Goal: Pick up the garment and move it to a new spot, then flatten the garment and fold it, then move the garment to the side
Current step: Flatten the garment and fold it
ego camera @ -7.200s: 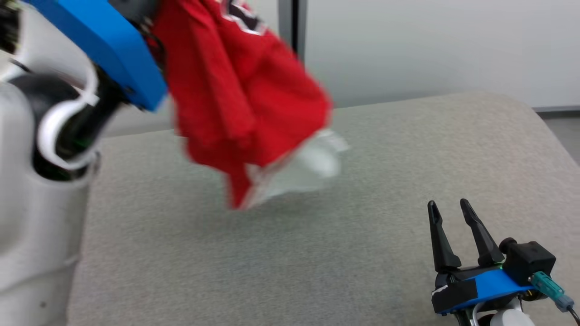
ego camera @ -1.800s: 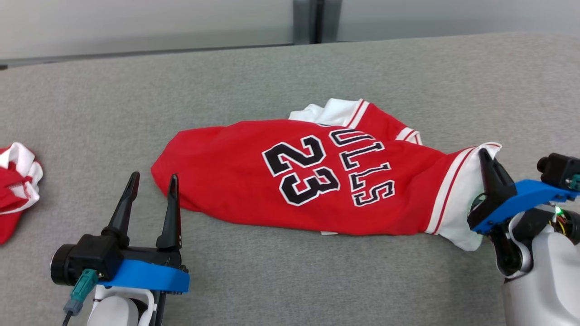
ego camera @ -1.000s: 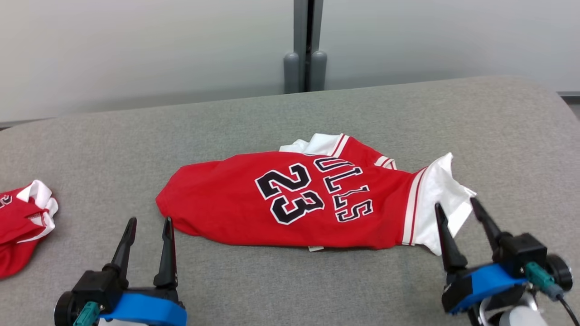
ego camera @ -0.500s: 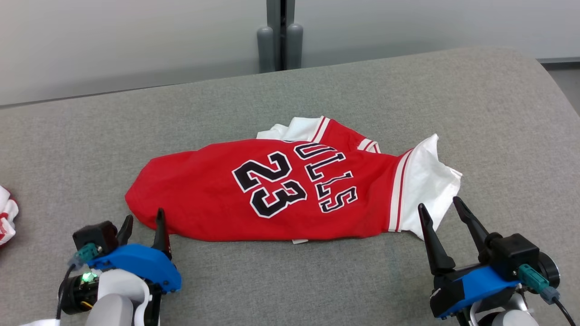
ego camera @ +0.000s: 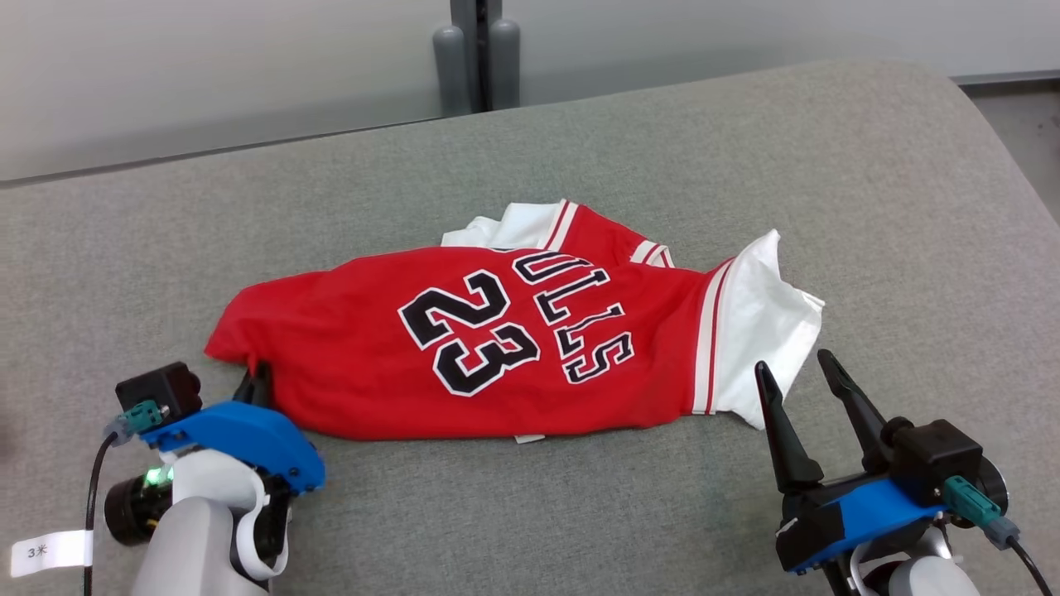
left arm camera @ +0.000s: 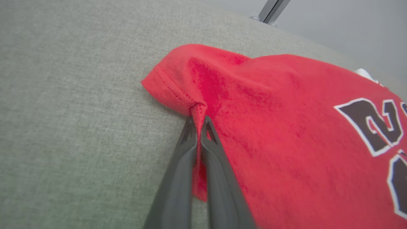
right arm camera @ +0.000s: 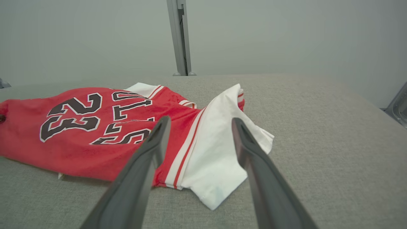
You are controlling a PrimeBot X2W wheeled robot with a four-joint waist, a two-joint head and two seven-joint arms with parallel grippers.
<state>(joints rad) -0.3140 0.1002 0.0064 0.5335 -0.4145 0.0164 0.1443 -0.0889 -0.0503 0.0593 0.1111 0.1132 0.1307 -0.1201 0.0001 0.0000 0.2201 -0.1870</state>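
1. We see a grey fabric surface [ego camera: 580, 513], backed by a pale wall [ego camera: 207, 74] and a grey post [ego camera: 472, 50].
2. The garment [ego camera: 464, 339], a red jersey with a black "23", lies rumpled mid-surface, between our grippers.
3. Our left gripper [left arm camera: 198, 122] has its fingers pressed together, pinching the red hem [left arm camera: 171, 92] at the garment's left end.
4. Our right gripper [ego camera: 791, 364] hovers near the white sleeve [ego camera: 758, 323], fingers spread.

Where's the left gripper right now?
Head view, lower left: the left gripper is shut on the left hem corner of the red jersey, which lies on the grey surface.
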